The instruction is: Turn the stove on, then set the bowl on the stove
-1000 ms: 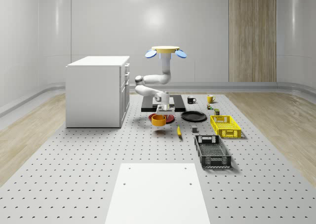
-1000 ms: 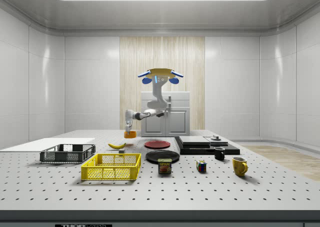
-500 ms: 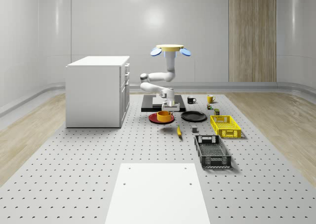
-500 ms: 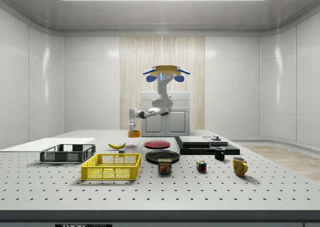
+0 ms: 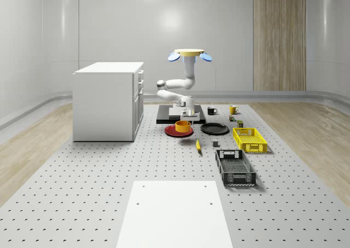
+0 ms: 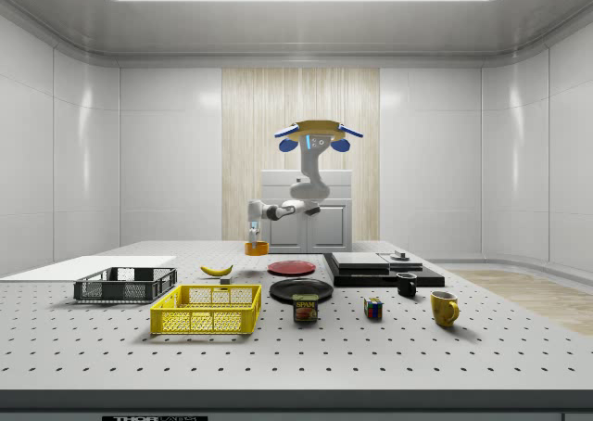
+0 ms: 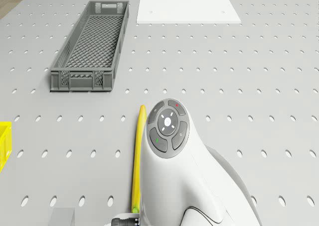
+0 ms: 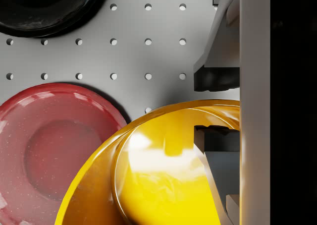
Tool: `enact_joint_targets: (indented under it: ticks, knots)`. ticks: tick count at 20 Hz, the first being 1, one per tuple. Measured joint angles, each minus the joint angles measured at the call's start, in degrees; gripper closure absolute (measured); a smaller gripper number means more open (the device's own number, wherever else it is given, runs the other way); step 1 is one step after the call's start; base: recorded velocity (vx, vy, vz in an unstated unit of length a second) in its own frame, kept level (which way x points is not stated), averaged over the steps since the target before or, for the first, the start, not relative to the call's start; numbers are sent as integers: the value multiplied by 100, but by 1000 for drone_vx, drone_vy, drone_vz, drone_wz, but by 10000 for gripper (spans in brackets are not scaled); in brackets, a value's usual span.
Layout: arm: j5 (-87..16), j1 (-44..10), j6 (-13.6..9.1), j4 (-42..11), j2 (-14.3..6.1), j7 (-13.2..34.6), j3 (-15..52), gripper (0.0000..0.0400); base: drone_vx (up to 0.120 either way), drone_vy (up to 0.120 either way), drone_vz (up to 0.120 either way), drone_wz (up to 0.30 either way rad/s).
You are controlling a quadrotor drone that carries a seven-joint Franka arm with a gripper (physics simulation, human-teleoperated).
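The drone (image 5: 188,54) hovers above the table to the right of the cabinet, in front of the black stove (image 5: 180,114). Its white arm reaches down to the gripper (image 5: 186,115), which is shut on the rim of the orange bowl (image 5: 183,125). In the wrist view one finger (image 8: 215,79) is outside the bowl (image 8: 163,170) and the other is inside. The bowl hangs just in front of the red plate (image 5: 174,131), short of the stove. In the side view the bowl (image 6: 256,248) is left of the stove (image 6: 382,269).
A white cabinet (image 5: 108,100) stands left of the stove. A black plate (image 5: 214,129), a banana (image 5: 198,145), a yellow crate (image 5: 249,139) and a grey crate (image 5: 234,167) lie on the table. Two mugs (image 5: 211,111) sit beyond. A white panel (image 5: 174,212) lies in front.
The drone and arm have carried the bowl to the whole-scene view's right and farther back, still in front of the red plate but nearer to it, closer to the stove.
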Motion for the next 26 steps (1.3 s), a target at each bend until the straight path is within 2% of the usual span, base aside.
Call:
enact_joint_targets:
  ticks: [26]
  knots:
    - [13, -13, 25, 2, -27, 10, 3, 300, -120, 0, 0, 0]
